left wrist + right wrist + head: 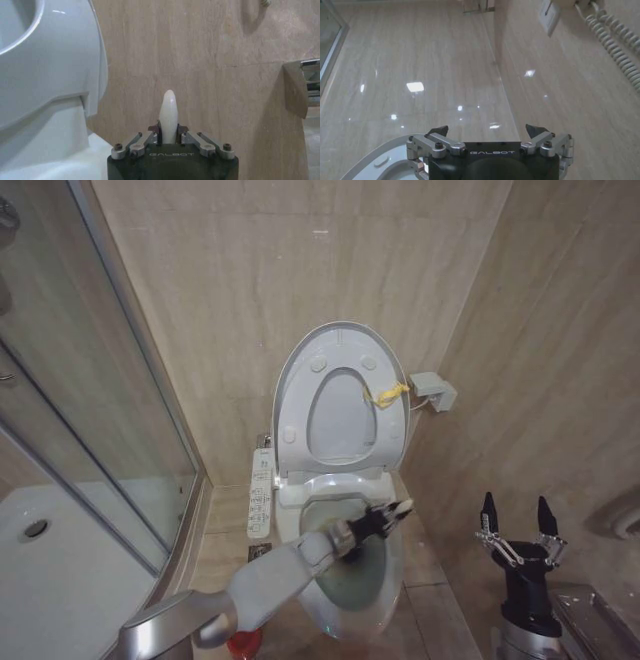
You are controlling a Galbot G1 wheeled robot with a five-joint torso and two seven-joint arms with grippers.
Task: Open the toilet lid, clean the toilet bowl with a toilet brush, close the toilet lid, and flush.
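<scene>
The toilet lid (pixel 298 385) stands raised against the back wall, a yellow tag (pixel 386 393) at its right edge. Below it lies the open toilet bowl (pixel 398 560); its white outside shows in the left wrist view (pixel 50 75). My left gripper (pixel 388 518) hangs over the bowl's rear half, shut on the toilet brush by its thin white handle (pixel 169 108). The brush head is hidden under the gripper. The red holder (pixel 243 643) peeks out on the floor beneath my left arm. My right gripper (pixel 518 515) stands open to the right of the toilet, fingers up, holding nothing (pixel 486 130).
A long white button panel (pixel 261 498) runs along the toilet's left side. A glass shower door (pixel 110 430) closes off the left. A wall box (pixel 433 391) sits right of the lid, and a metal fixture (pixel 590 610) is at the lower right.
</scene>
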